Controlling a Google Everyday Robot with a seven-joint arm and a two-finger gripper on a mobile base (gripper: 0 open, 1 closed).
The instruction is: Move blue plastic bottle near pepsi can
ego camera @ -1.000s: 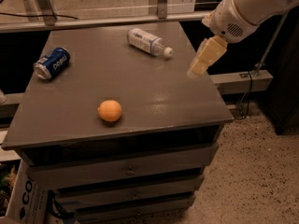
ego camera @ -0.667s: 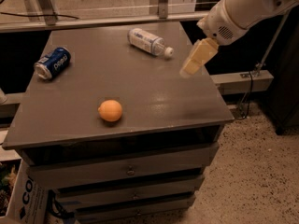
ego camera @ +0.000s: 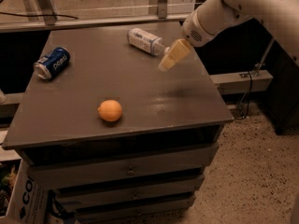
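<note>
The blue plastic bottle (ego camera: 145, 40) lies on its side at the back middle of the grey cabinet top (ego camera: 140, 92), cap end pointing right. The pepsi can (ego camera: 52, 63) lies on its side near the left edge, well apart from the bottle. My gripper (ego camera: 169, 58) hangs from the white arm (ego camera: 219, 13) just right of the bottle's cap end, a little above the surface and holding nothing.
An orange (ego camera: 110, 110) sits toward the front of the top, left of centre. Drawers (ego camera: 126, 169) run below the front edge. A metal rail (ego camera: 93, 22) runs behind the cabinet. A cable and a ledge (ego camera: 243, 80) lie to the right.
My gripper has moved left and a little toward the back, from near the right edge of the top to right beside the bottle's cap end. Bottle, can and orange have not moved.
</note>
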